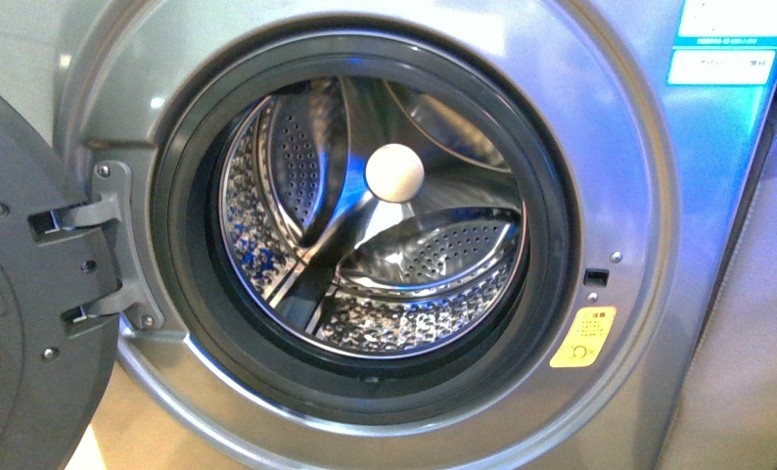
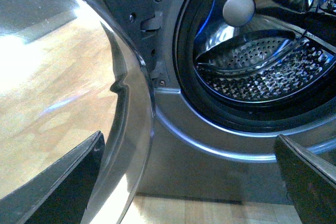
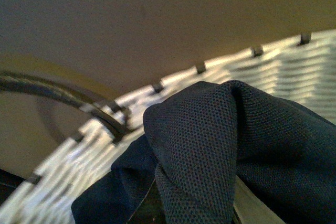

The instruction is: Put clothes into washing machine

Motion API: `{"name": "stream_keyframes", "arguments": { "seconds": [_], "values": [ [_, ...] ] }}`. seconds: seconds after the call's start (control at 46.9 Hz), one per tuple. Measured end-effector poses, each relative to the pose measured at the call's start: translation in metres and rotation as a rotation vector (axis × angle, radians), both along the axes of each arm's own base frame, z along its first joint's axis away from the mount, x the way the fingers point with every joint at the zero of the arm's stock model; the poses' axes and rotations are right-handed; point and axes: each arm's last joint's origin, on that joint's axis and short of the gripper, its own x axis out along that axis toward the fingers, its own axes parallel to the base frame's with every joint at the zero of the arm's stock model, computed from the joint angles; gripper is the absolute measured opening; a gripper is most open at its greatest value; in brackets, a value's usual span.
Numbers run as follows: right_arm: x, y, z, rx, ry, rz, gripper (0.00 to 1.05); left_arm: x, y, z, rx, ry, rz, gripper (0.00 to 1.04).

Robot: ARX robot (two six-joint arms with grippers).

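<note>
I see the washing machine (image 2: 210,150), its door (image 2: 123,114) swung open, a pale hub cap inside the perforated drum (image 2: 262,72), and my left pincer (image 2: 188,139) spread wide.

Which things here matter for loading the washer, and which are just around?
For the job:
- clothes, dark navy, by the basket's rim
- washing machine, with door swung open and drum exposed
- white woven basket
- left gripper, open, facing the porthole

Just there:
- yellow sticker
- label at the washer's top corner
- wooden floor
</note>
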Motion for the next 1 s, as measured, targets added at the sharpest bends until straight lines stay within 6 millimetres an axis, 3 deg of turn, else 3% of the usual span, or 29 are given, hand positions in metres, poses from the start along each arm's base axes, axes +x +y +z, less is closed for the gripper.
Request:
{"name": "stream_keyframes", "arguments": {
  "seconds": [0.213, 0.448, 0.725, 0.811, 1.003],
  "values": [
    [-0.013, 0.017, 0.065, -0.071, -0.162, 0.039, 0.09, 0.0, 0.0, 0.0, 0.0, 0.0, 0.0, 0.98],
    [-0.036, 0.051, 0.188, -0.241, -0.447, 0.134, 0.09, 0.0, 0.0, 0.0, 0.0, 0.0, 0.0, 0.98],
    [-0.044, 0.099, 0.257, -0.32, -0.596, 0.254, 0.09, 0.0, 0.0, 0.0, 0.0, 0.0, 0.0, 0.98],
    [-0.045, 0.127, 0.283, -0.327, -0.648, 0.311, 0.09, 0.0, 0.0, 0.0, 0.0, 0.0, 0.0, 0.98],
    [-0.042, 0.19, 0.323, -0.328, -0.707, 0.41, 0.09, 0.0, 0.0, 0.0, 0.0, 0.0, 0.0, 0.98]
  ]
}}
